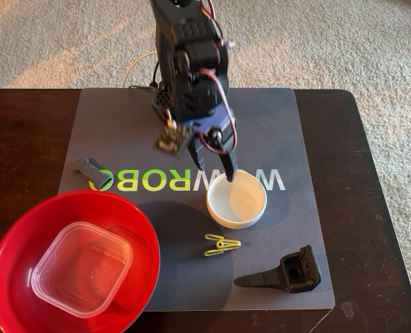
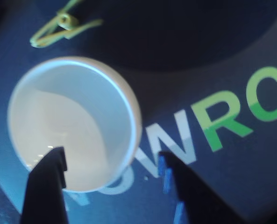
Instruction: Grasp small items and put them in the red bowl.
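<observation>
My gripper (image 1: 216, 172) hangs open over the far-left rim of the small white round bowl (image 1: 238, 202). In the wrist view the gripper (image 2: 111, 156) straddles the wall of the bowl (image 2: 63, 107), one finger inside and the other outside over the mat lettering; nothing is held. The red bowl (image 1: 21, 229) sits at the front left with the clear square tub (image 1: 80, 267) lying inside it. A yellow-green clip lies just in front of the white bowl. A black pointed part (image 1: 281, 274) lies front right, and a small grey piece (image 1: 89, 166) lies on the left.
Everything rests on a grey mat (image 1: 288, 125) with WOWROBO lettering, on a dark wooden table (image 1: 371, 208). The arm's base and red-white wires (image 1: 215, 28) stand at the mat's far edge. Carpet lies beyond the table.
</observation>
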Controlling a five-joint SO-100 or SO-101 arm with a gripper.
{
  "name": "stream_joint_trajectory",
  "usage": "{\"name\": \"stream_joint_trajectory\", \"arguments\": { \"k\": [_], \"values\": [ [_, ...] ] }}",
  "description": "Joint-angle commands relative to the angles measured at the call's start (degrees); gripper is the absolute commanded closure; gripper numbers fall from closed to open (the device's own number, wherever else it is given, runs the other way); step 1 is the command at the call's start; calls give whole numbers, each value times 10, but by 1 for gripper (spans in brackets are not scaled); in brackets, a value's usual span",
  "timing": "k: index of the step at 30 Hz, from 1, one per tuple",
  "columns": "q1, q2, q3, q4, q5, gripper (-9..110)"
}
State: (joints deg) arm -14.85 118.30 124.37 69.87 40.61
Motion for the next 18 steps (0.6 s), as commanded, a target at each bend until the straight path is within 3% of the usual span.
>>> {"name": "stream_joint_trajectory", "arguments": {
  "k": [1, 18],
  "values": [
    [-6, -12, 18, -25, -11, 76],
    [-28, -113, 72, -141, -80, 78]
  ]
}}
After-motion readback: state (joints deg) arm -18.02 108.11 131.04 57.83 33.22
